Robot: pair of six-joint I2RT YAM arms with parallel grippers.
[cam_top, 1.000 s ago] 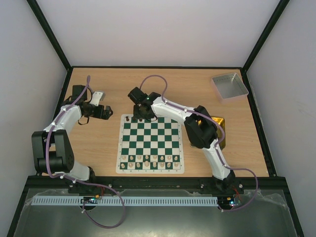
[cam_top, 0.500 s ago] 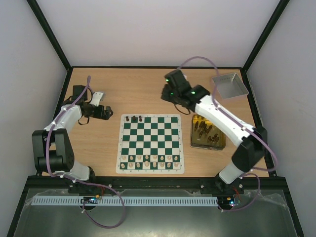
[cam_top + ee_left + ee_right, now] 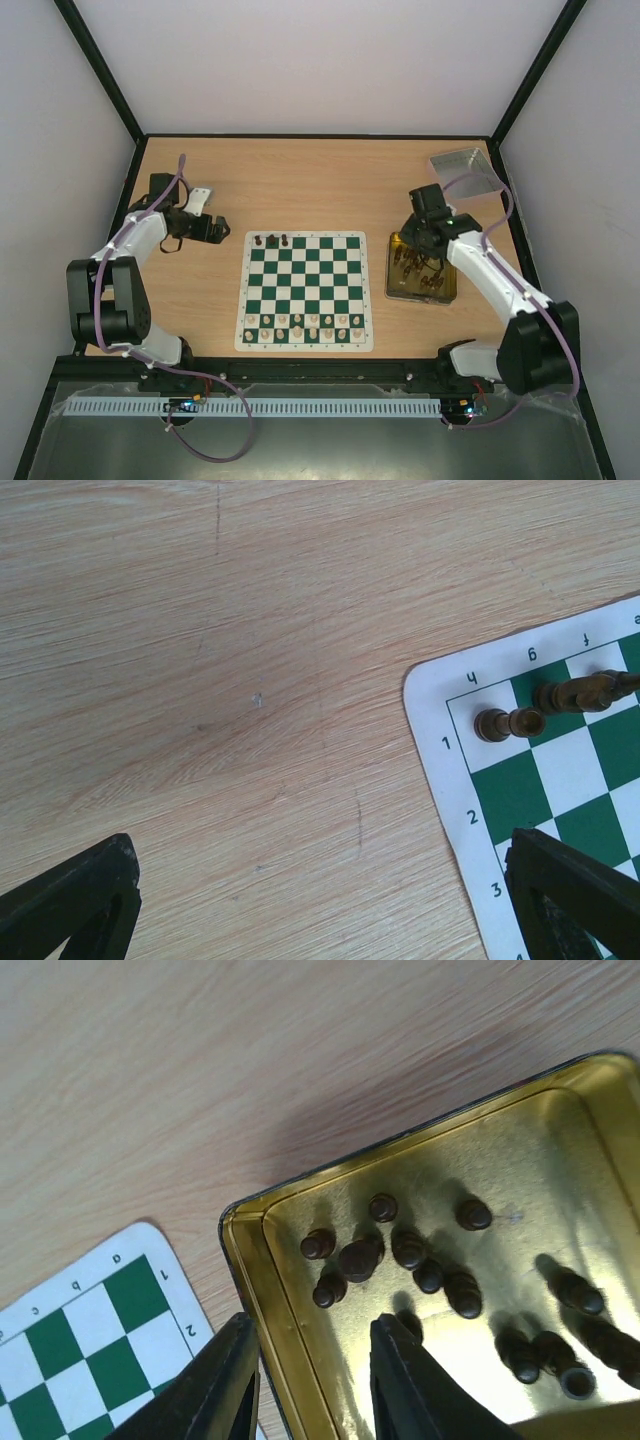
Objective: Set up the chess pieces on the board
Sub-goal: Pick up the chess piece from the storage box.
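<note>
Right gripper [image 3: 315, 1395] hangs over the gold rectangular metal tin [image 3: 520, 1170]. Its black fingers are part-open and the gap is empty, nothing gripped. The tin is shiny inside, with rounded corners and a thin dark rim. Most of the small dark brown chess pieces [image 3: 400, 1250] sit loose in it: glossy, round-topped, clustered, some touching.

The tin lies on the light wood-grain table [image 3: 300, 190], just right of the flat square mat board of dark green and white squares with a white border [image 3: 305, 285], a strip of bare wood between them. Three more dark pieces [image 3: 272, 240] stand on the board's far row at its left corner. Pale cream pieces [image 3: 305, 327] fill the two near rows.

Left gripper [image 3: 320, 920] is spread wide open and empty over bare wood, left of the board's far-left corner. The wood is matte with fine scratches. A grey shallow tray [image 3: 468, 172] sits at the far right, well apart.
</note>
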